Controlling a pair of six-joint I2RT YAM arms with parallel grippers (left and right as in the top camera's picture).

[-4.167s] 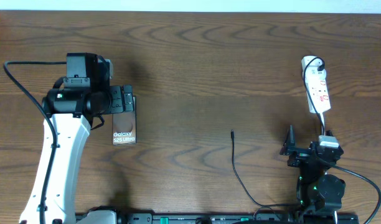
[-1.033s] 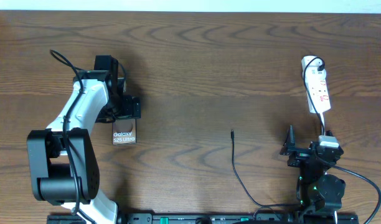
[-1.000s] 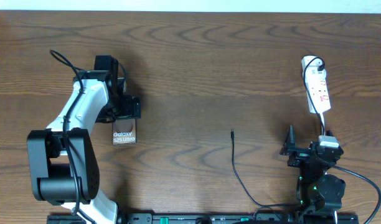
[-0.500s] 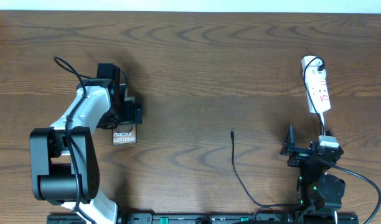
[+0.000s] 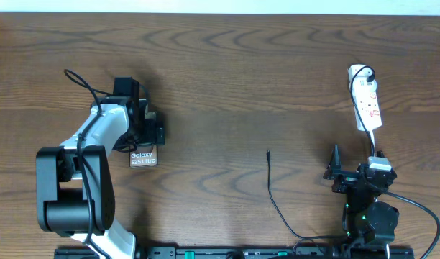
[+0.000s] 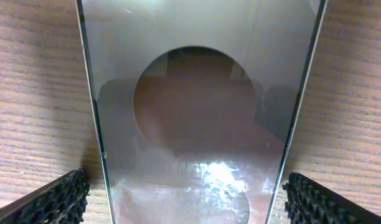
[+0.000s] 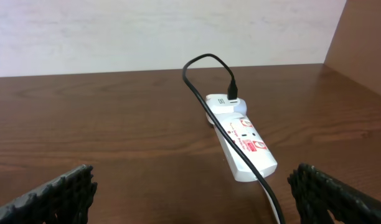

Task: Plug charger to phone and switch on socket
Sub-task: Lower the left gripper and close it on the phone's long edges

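Nearest the front edge sits the right gripper (image 7: 192, 194), its ribbed black pads (image 7: 53, 193) spread wide apart with nothing between them. It looks parked and ready, and it faces down the dark brown wooden table (image 5: 227, 86) at its likely job. Just to its left lies the charger, a long thin black cable (image 5: 276, 205) that curls out from the front. Its small connector tip (image 5: 268, 153) lies free on the wood, well apart from anything it could plug into, so the plugging step is not yet done.

Further in on the left side is the phone, a flat glossy brown-grey slab with white "Galaxy" lettering (image 5: 143, 158), lying flat. The left gripper (image 6: 187, 200) is poised right over it with its jaws apart. One pad (image 6: 60, 200) stands just beside each long edge, so the gripper straddles the slab rather than squeezing it (the wrist view shows no clear contact, so call it a grasp being lined up). The reason is probably to pin or lift the phone so that its port can meet the tip.

Farthest back on the right rests the socket, a small white elongated power strip with red markings (image 7: 243, 146). A black lead (image 7: 206, 62) is plugged into its far end. Its switch cannot be read from here.
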